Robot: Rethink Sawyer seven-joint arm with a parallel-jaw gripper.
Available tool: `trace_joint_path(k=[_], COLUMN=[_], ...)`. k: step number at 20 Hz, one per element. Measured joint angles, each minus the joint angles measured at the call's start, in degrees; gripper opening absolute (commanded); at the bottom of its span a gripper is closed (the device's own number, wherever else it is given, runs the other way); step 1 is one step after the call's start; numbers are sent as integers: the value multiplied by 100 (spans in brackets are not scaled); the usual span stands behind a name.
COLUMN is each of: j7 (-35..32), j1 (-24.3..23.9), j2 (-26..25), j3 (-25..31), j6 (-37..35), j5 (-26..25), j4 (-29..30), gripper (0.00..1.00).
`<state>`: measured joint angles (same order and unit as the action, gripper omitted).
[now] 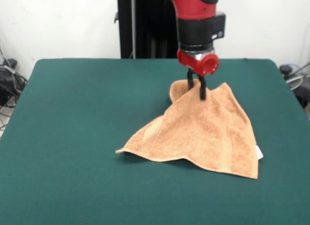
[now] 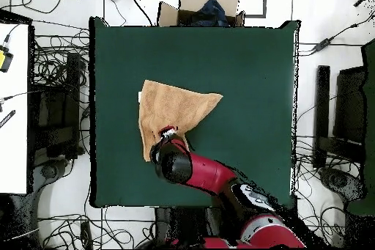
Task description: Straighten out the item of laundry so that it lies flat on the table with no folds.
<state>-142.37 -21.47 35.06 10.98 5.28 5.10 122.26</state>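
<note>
The black two-fingered gripper (image 1: pixel 196 87) is open at a raised fold of the soft, light orange-tan terry towel (image 1: pixel 203 133), which drapes limply onto the dark green bench (image 1: pixel 72 118); corners offer better holds.

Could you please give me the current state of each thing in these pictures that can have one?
towel: not held, raised near its far edge, draped in folds, not flat.
gripper: open at the towel's raised edge.
table: bears the towel's lower edges.
white tag: sticking out from the towel's side edge.
</note>
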Motion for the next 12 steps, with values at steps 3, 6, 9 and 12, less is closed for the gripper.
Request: trace_joint_path(k=[3,6,9,12], j7=[0,0,0,0], j1=[57,126,181,286], j2=[188,357,444,518], j3=[-2,-7,-19,-75], j6=[-301,-503,-566,-600], j5=[49,113,161,225], j4=[0,0,-2,-12], gripper=[100,100,100,100])
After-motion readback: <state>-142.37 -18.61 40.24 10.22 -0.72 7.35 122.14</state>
